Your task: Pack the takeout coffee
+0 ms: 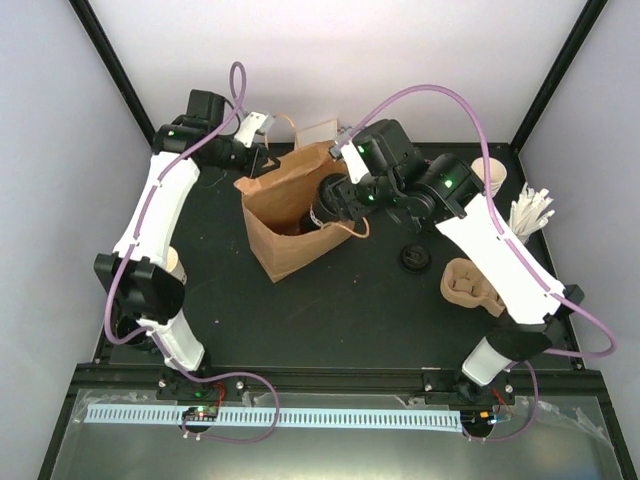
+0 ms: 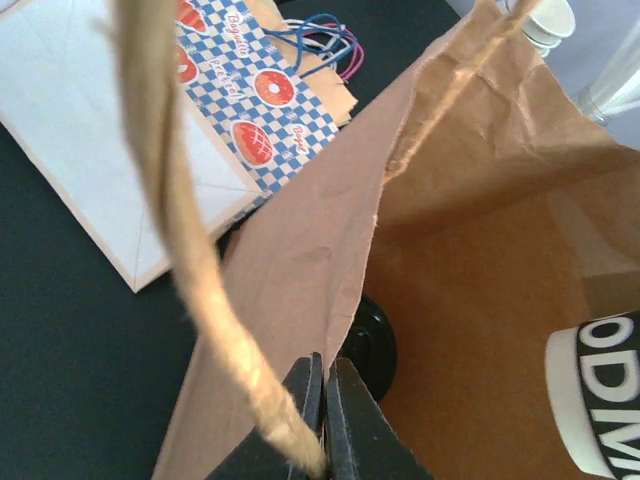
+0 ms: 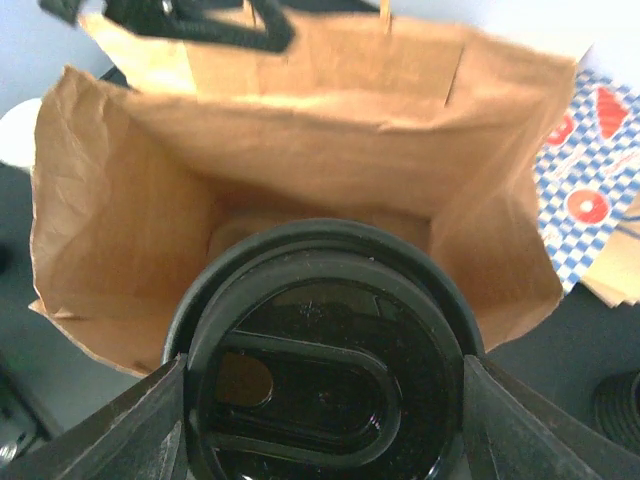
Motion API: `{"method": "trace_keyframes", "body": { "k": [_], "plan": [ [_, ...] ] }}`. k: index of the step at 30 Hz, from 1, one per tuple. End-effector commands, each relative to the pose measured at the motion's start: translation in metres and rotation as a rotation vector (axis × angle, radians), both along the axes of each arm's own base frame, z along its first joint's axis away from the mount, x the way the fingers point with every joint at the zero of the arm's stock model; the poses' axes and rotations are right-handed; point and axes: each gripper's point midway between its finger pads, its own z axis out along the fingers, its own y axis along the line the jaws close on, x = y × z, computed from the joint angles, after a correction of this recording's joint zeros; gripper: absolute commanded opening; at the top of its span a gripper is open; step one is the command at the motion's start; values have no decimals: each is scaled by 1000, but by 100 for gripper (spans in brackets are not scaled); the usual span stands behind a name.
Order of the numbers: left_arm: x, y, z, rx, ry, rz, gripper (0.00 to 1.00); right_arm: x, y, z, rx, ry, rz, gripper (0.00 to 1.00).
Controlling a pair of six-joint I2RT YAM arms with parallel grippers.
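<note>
Takeout coffee [image 3: 325, 340] in right pincer [image 3: 325, 425]; left pincer [image 2: 326, 405] pinches bag [image 2: 480, 230] rim.

1. Left arm [image 1: 160, 205]: extended forward along the left side. Left tool [image 2: 325, 380]: jaws pressed together on the bag [image 2: 290, 270] rim.
2. Right arm [image 1: 500, 265]: angled forward-left. Right tool [image 3: 325, 400]: fingers spread, clasping the cup [image 3: 320, 300].

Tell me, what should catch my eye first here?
A brown paper bag stands open mid-table. The right pincer holds the black-lidded takeout coffee in the bag's mouth, while the left pincer pinches the bag's far rim by its twine handle.
</note>
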Motion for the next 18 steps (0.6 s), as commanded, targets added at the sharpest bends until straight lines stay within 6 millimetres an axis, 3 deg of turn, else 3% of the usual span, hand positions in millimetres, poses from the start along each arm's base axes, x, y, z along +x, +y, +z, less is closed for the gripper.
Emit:
{"method": "trace_keyframes", "body": {
  "k": [1, 7, 18],
  "plan": [
    [-34, -9, 37, 3, -120, -32, 2, -37, -8, -9, 8, 83, 111, 52],
    [-77, -34, 47, 42, -237, -68, 2, -63, -15, -41, -15, 193, 154, 49],
    [-166, -52, 47, -49, -405, -159, 1, -130, -7, -62, 59, 176, 230, 44]
  ]
}}
